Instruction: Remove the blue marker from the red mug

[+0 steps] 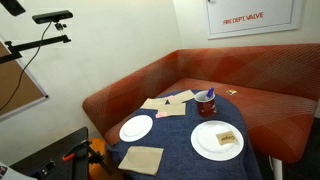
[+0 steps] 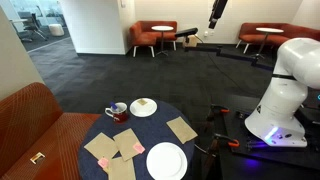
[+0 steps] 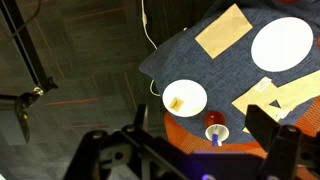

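Observation:
The red mug [image 1: 205, 104] stands on the round blue-covered table [image 1: 182, 152], near its far edge by the bench. The blue marker [image 1: 210, 95] stands in it, tip above the rim. Both also show in an exterior view, mug [image 2: 116, 112], and from high above in the wrist view, mug [image 3: 215, 130] and marker [image 3: 216, 141]. My gripper [image 3: 182, 152] is open and empty, its dark fingers wide apart at the bottom of the wrist view. It hangs far above the table and appears as a dark shape at the top edge of an exterior view [image 2: 215, 14].
A white plate with a small tan card [image 1: 217, 139] [image 3: 185, 98] lies beside the mug. An empty white plate [image 1: 136, 127] [image 3: 282, 44] and several tan napkins [image 1: 141, 159] [image 3: 222, 30] also lie on the table. A red bench [image 1: 250, 80] curves behind the table. The white robot base [image 2: 285, 95] stands nearby.

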Controlling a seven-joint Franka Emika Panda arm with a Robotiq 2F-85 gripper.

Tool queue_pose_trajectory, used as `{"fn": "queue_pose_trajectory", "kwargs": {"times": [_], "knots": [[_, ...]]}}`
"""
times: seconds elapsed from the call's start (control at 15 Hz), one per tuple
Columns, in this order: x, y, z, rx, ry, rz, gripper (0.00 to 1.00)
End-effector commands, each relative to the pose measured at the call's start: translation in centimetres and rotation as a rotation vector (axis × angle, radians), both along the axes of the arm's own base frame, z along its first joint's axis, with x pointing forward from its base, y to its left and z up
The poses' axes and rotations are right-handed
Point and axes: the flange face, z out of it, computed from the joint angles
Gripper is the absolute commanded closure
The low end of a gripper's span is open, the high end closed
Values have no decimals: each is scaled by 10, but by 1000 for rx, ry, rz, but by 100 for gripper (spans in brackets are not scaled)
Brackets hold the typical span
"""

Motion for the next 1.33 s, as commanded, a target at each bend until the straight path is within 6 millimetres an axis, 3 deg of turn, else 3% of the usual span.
{"fn": "queue_pose_trajectory", "kwargs": {"times": [0.0,0.33,0.6,1.0,1.27], "knots": [[0,0,1,0,1,0,0],[0,0,1,0,1,0,0],[18,11,-3,22,-25,4,0],[52,44,-10,50,-108,10,0],[74,69,-28,64,-135,-16,0]]}}
